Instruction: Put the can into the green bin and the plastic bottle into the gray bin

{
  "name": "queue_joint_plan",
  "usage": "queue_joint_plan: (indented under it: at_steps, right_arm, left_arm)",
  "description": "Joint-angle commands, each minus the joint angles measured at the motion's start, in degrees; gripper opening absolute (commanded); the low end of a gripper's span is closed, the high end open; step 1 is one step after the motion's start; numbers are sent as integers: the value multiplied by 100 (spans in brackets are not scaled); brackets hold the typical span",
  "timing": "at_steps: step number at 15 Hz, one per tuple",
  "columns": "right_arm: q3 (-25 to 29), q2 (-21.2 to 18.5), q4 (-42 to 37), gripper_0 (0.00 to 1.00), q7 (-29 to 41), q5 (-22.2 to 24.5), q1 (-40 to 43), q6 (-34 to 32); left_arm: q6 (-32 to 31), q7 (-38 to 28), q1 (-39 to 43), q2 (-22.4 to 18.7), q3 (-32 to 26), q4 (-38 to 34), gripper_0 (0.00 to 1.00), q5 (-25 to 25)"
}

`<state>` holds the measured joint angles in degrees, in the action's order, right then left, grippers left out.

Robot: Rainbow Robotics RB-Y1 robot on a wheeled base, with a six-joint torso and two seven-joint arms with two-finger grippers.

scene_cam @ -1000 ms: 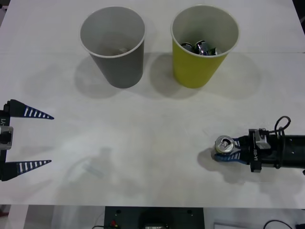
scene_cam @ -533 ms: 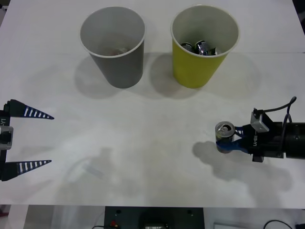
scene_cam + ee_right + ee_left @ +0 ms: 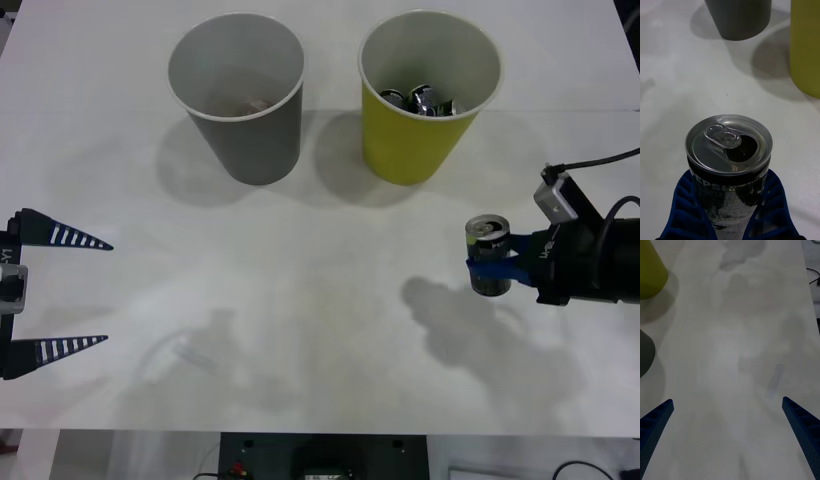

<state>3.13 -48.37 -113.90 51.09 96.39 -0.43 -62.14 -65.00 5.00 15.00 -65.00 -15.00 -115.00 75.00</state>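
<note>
Left to right across the tabletop [image 3: 320, 330]: the left gripper [image 3: 55, 293] waits at the left edge with its fingers spread wide and nothing between them. Near the front edge lies only a faint flat mark on the tabletop. The gray bin [image 3: 240, 100] stands upright near the far edge, left of centre, with the green bin [image 3: 425, 100] just beside it, apart from it and already holding crushed cans [image 3: 420, 100]. Toward the right edge, the right gripper [image 3: 490, 270] is clenched on the can [image 3: 488, 256], which hangs upright above its shadow, clear of the surface, between the front edge and the green bin. The right wrist view shows the blue fingers [image 3: 685, 210] clasping the middle of the can [image 3: 729, 165]. Risks, as judged: the smooth wall may slip or tilt in this hold; a low carry could strike the green bin's rim and topple it; an early release would drop the can outside; its open mouth may spill any residue.
</note>
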Motion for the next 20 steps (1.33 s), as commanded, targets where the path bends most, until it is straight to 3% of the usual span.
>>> queue_joint_plan:
  at_steps: [1, 4, 8, 12, 17, 20]
  right_arm:
    - [118, -490, -572, 0, 1360, 231, -1, 0]
    - [179, -1175, -1047, 0, 2555, 266, -124, 0]
    - [179, -1711, -827, 0, 2661, -252, -713, -115]
    - [83, -2010, -132, 0, 2661, -771, -2163, -1187]
    - [-1543, -2028, 1265, 0, 2678, -744, -4465, -1600]
    - [-2721, -1641, 2662, 0, 2670, -657, -5977, -1600]
  left_arm:
    - [0, 0, 0, 0, 0, 0, 100, 0]
    - [0, 0, 0, 0, 0, 0, 100, 0]
    - [0, 0, 0, 0, 0, 0, 100, 0]
    - [0, 0, 0, 0, 0, 0, 100, 0]
    - [0, 0, 0, 0, 0, 0, 100, 0]
    - [0, 0, 0, 0, 0, 0, 100, 0]
